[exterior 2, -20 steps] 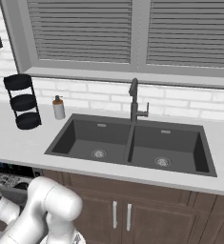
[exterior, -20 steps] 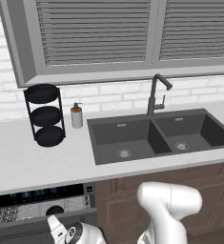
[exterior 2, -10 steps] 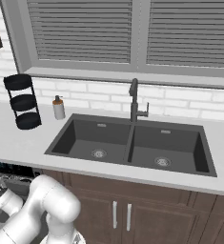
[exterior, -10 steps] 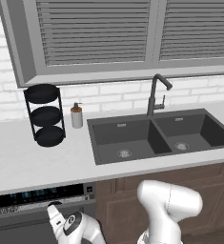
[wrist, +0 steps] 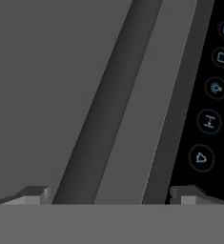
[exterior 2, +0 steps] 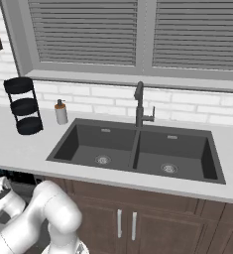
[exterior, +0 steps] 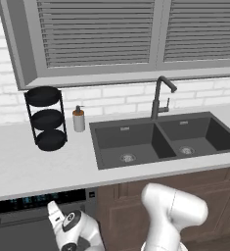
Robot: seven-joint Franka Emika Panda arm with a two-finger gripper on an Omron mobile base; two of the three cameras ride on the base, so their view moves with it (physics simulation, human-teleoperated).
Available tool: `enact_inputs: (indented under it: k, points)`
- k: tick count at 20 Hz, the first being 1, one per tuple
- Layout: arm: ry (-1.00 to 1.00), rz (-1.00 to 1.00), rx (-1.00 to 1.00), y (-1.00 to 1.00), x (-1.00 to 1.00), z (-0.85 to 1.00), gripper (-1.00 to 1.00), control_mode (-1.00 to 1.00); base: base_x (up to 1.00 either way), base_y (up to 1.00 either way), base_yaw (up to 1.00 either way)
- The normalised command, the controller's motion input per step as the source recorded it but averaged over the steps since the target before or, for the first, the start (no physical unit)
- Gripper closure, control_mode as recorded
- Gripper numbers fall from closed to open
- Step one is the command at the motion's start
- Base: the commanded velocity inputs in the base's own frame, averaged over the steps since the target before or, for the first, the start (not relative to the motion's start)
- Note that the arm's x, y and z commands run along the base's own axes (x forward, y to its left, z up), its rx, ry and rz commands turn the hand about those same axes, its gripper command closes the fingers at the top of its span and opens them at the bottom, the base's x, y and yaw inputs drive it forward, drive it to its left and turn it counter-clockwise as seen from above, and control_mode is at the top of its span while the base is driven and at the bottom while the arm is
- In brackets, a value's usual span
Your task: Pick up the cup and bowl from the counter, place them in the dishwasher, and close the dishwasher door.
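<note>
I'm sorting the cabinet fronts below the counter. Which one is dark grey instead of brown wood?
The dishwasher door, at the far left beneath the black control strip, with a horizontal bar handle.

The white arm with dark joints [exterior: 172, 213] folds low at the frame's bottom. Its two-finger gripper [wrist: 111, 193] is spread wide, light grey fingers [wrist: 35, 193] gripping nothing.

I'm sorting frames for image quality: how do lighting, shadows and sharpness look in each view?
Left base view: flat, even rendered light, no glare, only faint shading inside the dark double sink. Right base view: the same soft light, light grey-white countertop evenly bright. Hand view: very close on the flat dark grey dishwasher door, its bar handle softly shaded; blue-green icons on the black control strip stay readable.
</note>
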Motion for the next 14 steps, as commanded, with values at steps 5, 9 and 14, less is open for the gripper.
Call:
enact_inputs:
  k: [5,9,14]
  points:
    - [-0.08,0.00,0.00,-0.33,0.86,0.00,-1.00,-1.00,0.00,0.00,0.00]
    - [-0.05,0.00,0.00,-0.23,0.99,0.00,-1.00,-1.00,0.00,0.00,0.00]
    - [-0.05,0.00,0.00,-0.28,1.00,0.00,-1.00,-1.00,0.00,0.00,0.00]
